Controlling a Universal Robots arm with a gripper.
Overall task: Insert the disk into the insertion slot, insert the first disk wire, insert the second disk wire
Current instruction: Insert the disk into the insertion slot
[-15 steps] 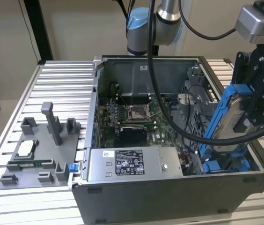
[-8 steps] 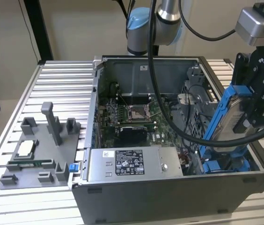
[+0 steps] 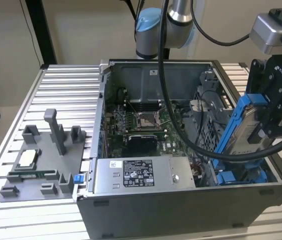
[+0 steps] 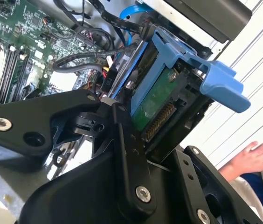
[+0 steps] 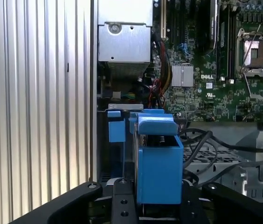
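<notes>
Blue plastic frames the disk [image 3: 244, 129], which the gripper [image 3: 266, 122] holds clear of the open computer case [image 3: 181, 205]. The fingers [image 4: 122, 135] are closed onto the disk from two sides, with its green circuit board and connector edge showing between them in the second wrist view. In the exterior view the disk hangs tilted over the case's corner on the exterior view's right. Its lower end is just above the insertion slot [image 3: 241, 176], whose blue rails lie inside the case wall; the disk is not seated in it.

In the first wrist view the disk's [image 5: 159, 163] blue carrier stands end-on between the fingers [image 5: 122, 191], with the motherboard [image 5: 215, 70] beyond it. A grey labelled power-supply box [image 3: 141, 172] sits along the case's near edge in the exterior view, and thick black cables [image 3: 181, 130] loop down from the arm across the case.

The case rests on a ribbed metal surface [image 3: 66, 90], beside a grey fixture plate [image 3: 36, 165] on the exterior view's left. A person's hand [image 4: 257, 156] rests on the surface near the gripper [image 4: 152, 133].
</notes>
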